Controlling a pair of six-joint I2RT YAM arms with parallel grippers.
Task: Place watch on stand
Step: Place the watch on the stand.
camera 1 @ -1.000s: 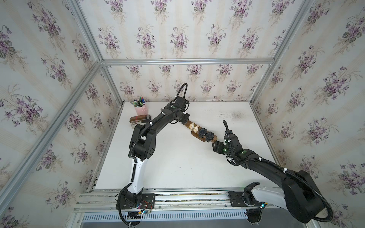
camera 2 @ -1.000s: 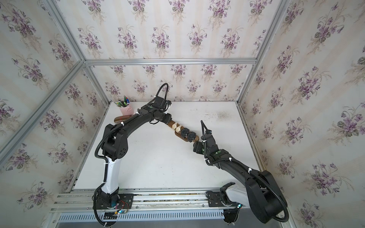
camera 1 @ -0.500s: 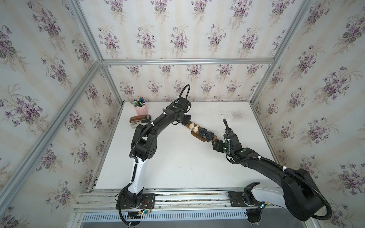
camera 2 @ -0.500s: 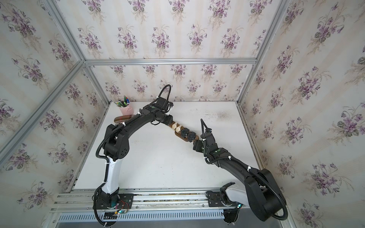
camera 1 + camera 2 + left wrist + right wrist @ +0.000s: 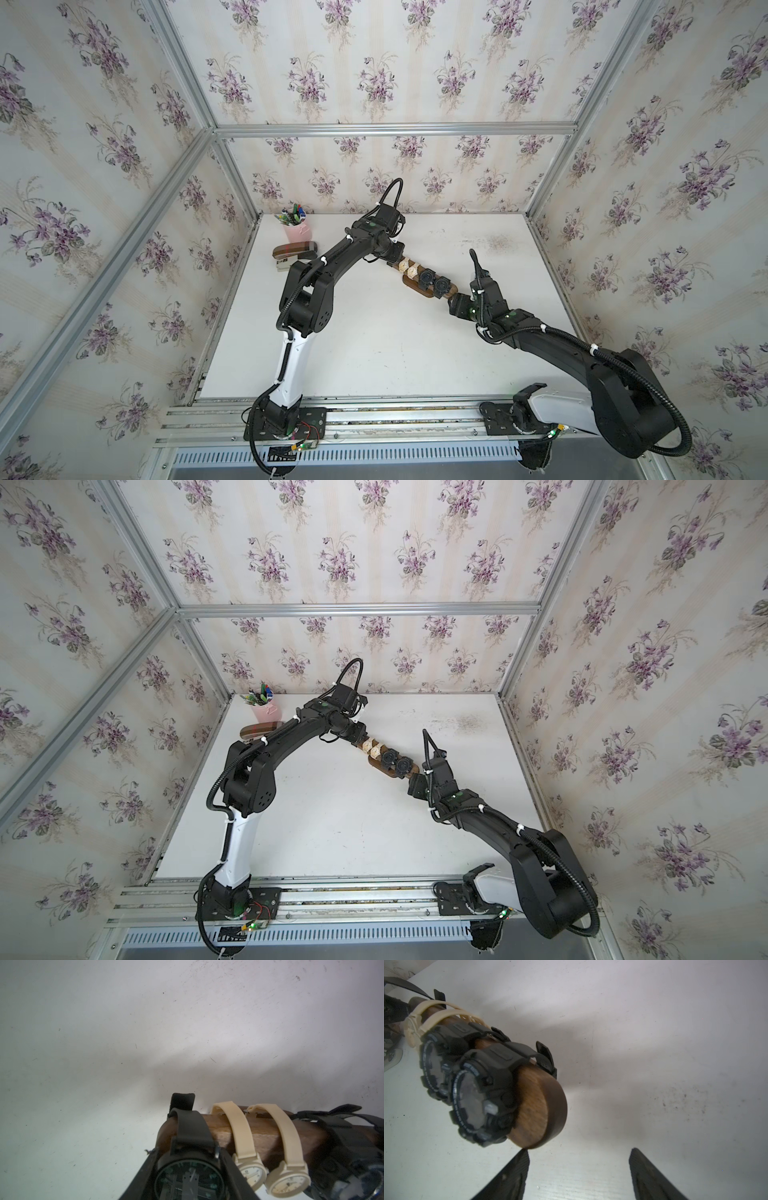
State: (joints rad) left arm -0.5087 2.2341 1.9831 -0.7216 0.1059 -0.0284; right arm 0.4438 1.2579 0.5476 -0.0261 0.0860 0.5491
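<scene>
Your left gripper (image 5: 189, 1153): clamped on the black watch (image 5: 189, 1180), whose strap loops over one end of the stand (image 5: 224, 1132).
Your right gripper (image 5: 579, 1151): fingers spread wide, just beside the stand's other end.
Stand: on the white table (image 5: 374, 353), carrying two cream watches (image 5: 288, 1182) and two chunky black watches (image 5: 475, 1101).

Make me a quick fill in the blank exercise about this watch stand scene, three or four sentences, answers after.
1. The left gripper grips a watch whose strap is ___.
2. Next to it on the stand hang two ___ watches.
3. The right gripper is ___, holding nothing.
4. The pens stand in a ___ cup.
Answers: black; cream; open; pink.
</scene>
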